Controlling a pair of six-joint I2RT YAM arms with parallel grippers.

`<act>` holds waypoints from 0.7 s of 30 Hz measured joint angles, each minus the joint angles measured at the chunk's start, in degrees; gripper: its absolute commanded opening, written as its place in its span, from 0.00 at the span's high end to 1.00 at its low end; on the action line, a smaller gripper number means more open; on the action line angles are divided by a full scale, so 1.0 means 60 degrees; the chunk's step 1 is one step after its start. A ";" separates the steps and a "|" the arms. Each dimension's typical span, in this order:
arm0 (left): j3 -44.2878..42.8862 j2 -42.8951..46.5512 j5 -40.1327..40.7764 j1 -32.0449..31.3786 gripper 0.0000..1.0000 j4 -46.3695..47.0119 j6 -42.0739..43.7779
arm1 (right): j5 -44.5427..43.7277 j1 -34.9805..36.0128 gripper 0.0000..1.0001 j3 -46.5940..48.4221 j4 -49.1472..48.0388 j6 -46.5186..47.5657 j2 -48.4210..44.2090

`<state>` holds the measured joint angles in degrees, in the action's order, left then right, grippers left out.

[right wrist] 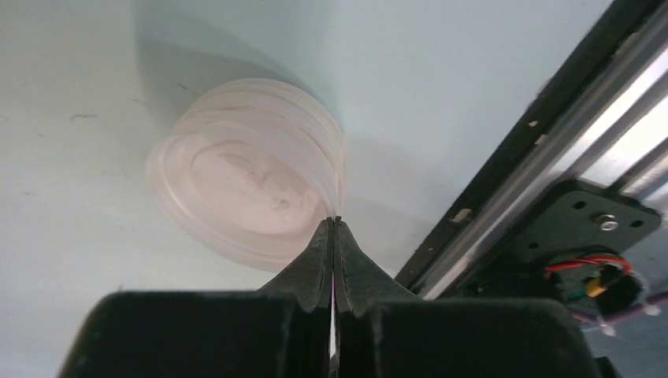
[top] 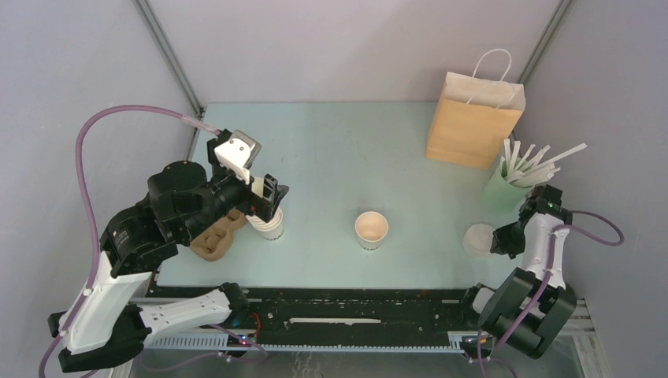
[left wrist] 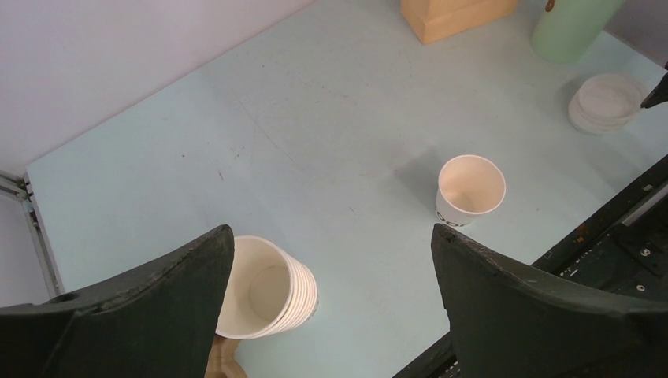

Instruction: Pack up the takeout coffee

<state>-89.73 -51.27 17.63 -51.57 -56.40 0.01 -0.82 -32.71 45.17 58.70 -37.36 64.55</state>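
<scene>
Right gripper (right wrist: 334, 224): jaws pressed fully together, tips touching the near rim of the stack of lids (right wrist: 244, 181). I cannot tell whether a lid edge is pinched between them.

Left gripper (left wrist: 332, 236): spread wide, holding nothing, above the stack of cups (left wrist: 268, 287).

The coffee cup (top: 371, 229) stands upright mid-table, uncovered, well apart from the lids and the paper bag (top: 473, 118).

Judgement: the step in hand is taking one lid. I should catch only the top rim, lift straight and slowly, and confirm a single lid comes away before carrying it to the cup.
</scene>
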 measured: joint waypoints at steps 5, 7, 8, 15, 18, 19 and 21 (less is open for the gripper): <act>0.0000 0.0000 0.0004 0.0000 0.00 0.0025 0.0000 | -0.0714 0.0678 1.00 0.0182 0.0127 0.0135 0.0073; 0.0000 0.0000 0.0000 0.0000 0.00 0.0025 0.0000 | -0.0874 0.0739 1.00 0.0361 0.0255 0.0146 0.0080; 0.0000 -0.0004 0.0000 0.0000 0.00 0.0025 0.0004 | -0.0976 0.0794 1.00 0.0466 0.0317 0.0146 0.0066; 0.0000 -0.0004 0.0004 0.0000 0.00 0.0025 0.0000 | -0.1253 0.1104 1.00 0.0845 0.0390 0.0142 -0.0357; 0.0000 0.0000 0.0004 0.0000 0.00 0.0025 0.0004 | -0.1202 0.1082 1.00 0.0845 0.0379 0.0138 -0.0867; 0.0000 0.0000 0.0004 0.0000 0.00 0.0025 0.0004 | -0.1140 0.1002 1.00 0.0845 0.0390 0.0142 -0.1005; 0.0000 0.0000 0.0004 0.0000 0.00 0.0025 0.0004 | -0.1035 0.0805 1.00 0.0845 0.0430 0.0164 -0.1078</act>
<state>-89.73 -51.27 17.65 -51.57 -56.25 0.03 -7.03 -27.88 50.24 61.28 -36.38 58.08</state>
